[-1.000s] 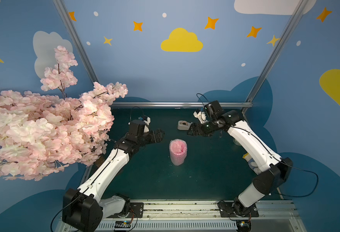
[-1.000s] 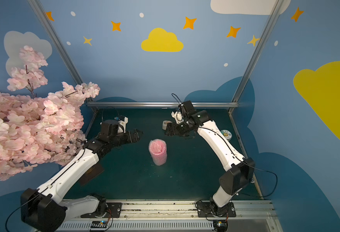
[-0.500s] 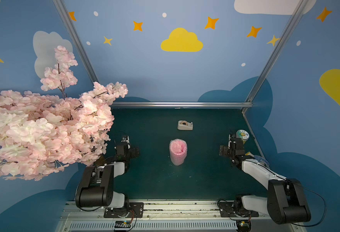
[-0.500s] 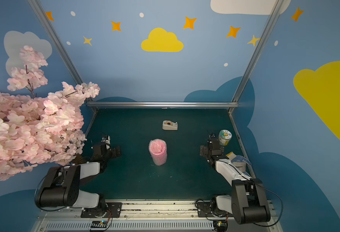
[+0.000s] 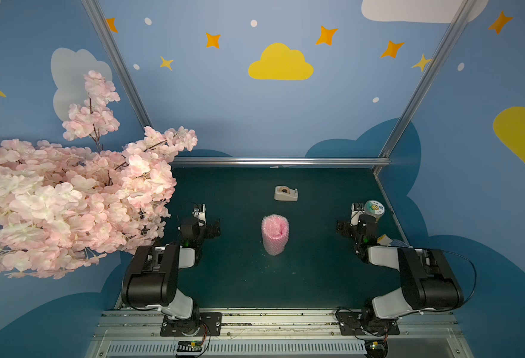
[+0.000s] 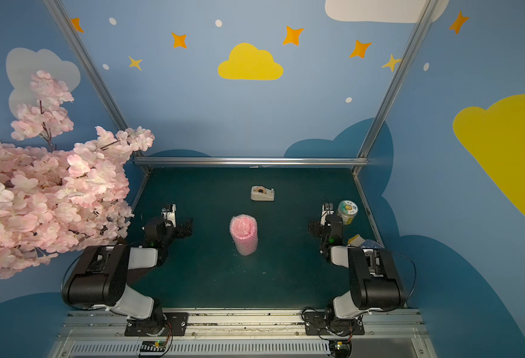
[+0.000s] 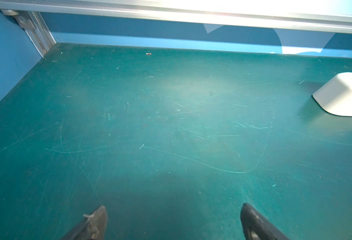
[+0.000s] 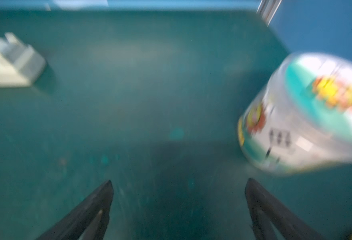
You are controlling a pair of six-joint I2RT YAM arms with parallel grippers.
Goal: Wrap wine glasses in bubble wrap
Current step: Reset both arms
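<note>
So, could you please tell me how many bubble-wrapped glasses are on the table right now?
1. The bubble-wrapped glass stands upright in the middle of the table, nearer the camera than the tape dispenser. The blossom branch may hide more at its left edge.

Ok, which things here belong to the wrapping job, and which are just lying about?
Job: bubble wrap, rolled and standing upright; the wrap itself is pink.
Lying about: tape dispenser; labelled tin; blossom branch.
</note>
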